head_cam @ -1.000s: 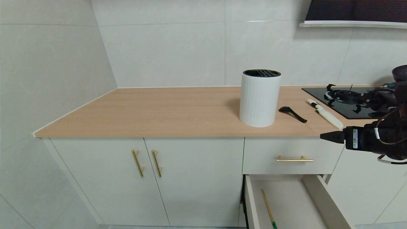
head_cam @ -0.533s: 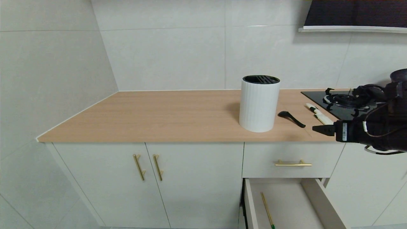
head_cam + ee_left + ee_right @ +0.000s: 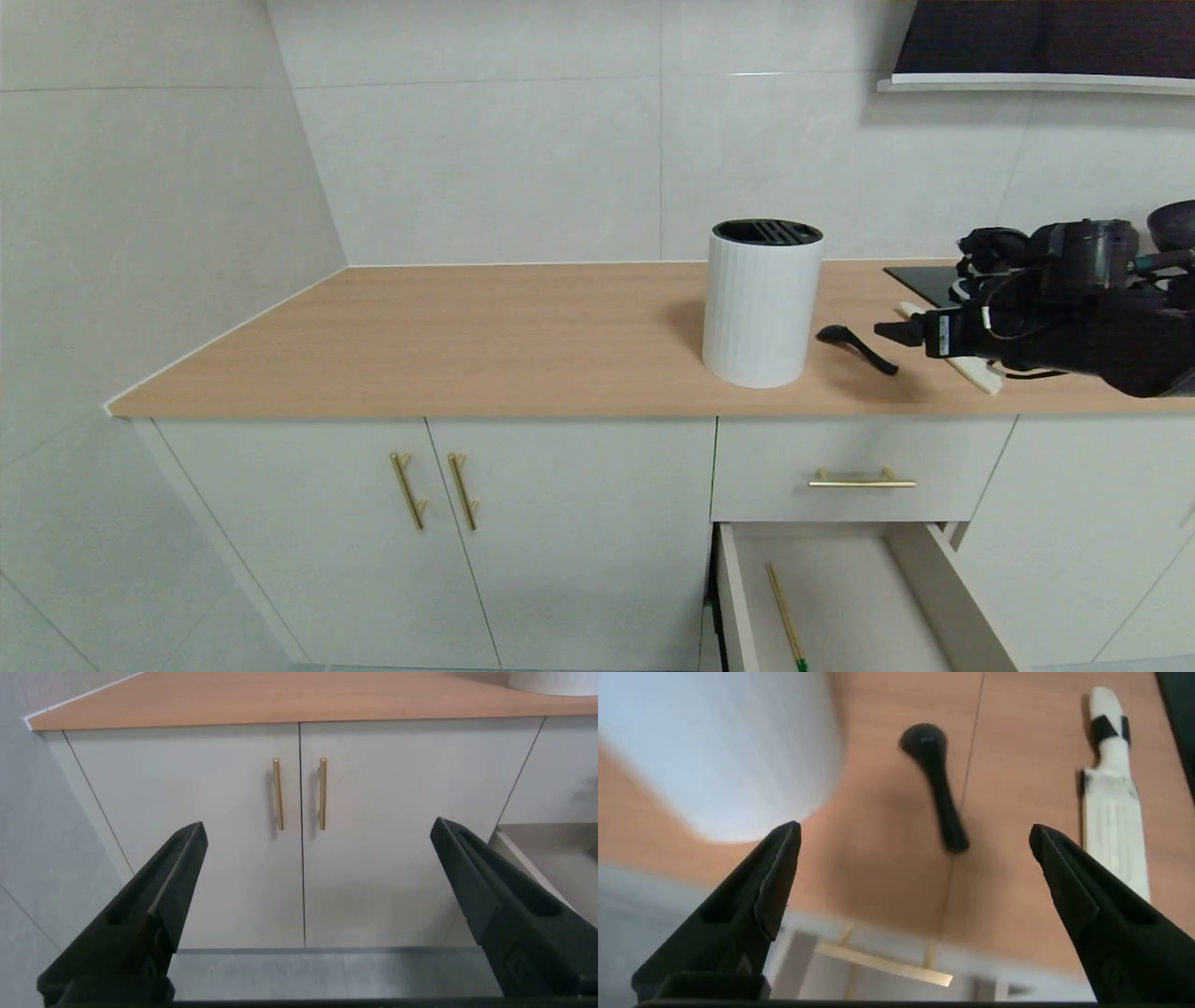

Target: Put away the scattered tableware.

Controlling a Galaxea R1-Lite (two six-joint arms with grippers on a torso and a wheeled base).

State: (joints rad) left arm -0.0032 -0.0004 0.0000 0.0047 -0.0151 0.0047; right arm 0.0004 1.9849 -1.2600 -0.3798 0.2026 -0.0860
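R hand (image 3: 887, 329) wide open, empty, over table (image 3: 467, 345) front edge by black spoon (image 3: 856, 347); white knife (image 3: 976, 375) just beside. L hand (image 3: 318, 831) open too, facing cabinet doors (image 3: 402, 859).

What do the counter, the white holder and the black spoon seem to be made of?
The counter: wood or wood-look laminate, matte, light brown with fine grain lines. The holder: probably plastic, matte white with fine vertical ribs and a black slotted top. The spoon: likely plastic or silicone, plain dull black with no metallic shine.
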